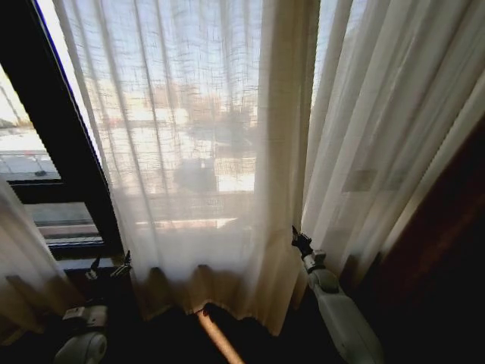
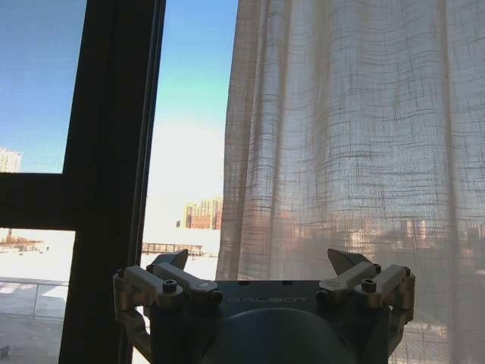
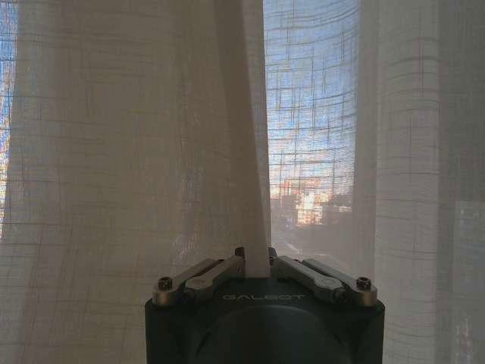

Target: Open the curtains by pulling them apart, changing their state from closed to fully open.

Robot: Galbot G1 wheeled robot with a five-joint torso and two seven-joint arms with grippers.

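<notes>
Two end effectors: both near curtains point(image 1: 204, 152)
Right end effector point(image 3: 256, 265): pinching a curtain fold
Left end effector point(image 2: 261, 265): spread, just beside curtain edge

Curtains point(image 1: 197, 152) hang ahead, before the window frame point(image 1: 68, 174), which stands bare at left. Right end effector point(image 3: 258, 267) pinches a curtain fold at centre-right; left end effector point(image 2: 261, 277), fingers apart, sits low left, beside the curtain edge.

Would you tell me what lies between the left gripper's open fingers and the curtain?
Nothing: in the left wrist view the left gripper is open on bare air, with the curtain hanging beyond it, untouched, beside the dark window frame.
</notes>
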